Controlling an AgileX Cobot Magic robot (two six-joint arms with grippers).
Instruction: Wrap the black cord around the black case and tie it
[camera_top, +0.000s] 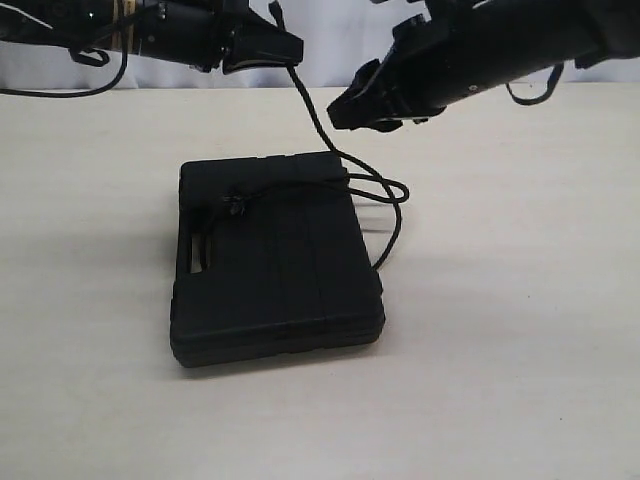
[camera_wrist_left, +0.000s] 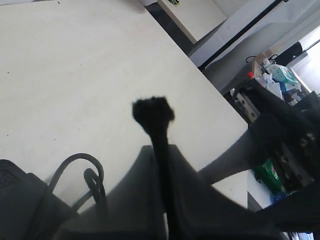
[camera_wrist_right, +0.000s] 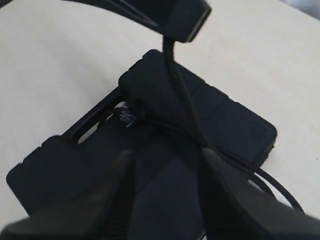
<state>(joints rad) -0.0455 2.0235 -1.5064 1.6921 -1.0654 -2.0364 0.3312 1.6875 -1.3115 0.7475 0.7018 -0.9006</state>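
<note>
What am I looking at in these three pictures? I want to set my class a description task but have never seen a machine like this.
It is a robot with two arms, each ending in a two-fingered hand. One picture is taken from outside and shows the whole scene. The other two come from small cameras on the wrists, so each looks along its own hand.

On the pale table lies a flat black case with a handle slot. A thin black cord crosses its lid, has a knot near the slot, and loops off the edge beside the case.

The left hand is shut on the cord, holding it up from the case; the cord's frayed end sticks out past its fingers. The right hand hovers above the case with its fingers apart, holding nothing.
</note>
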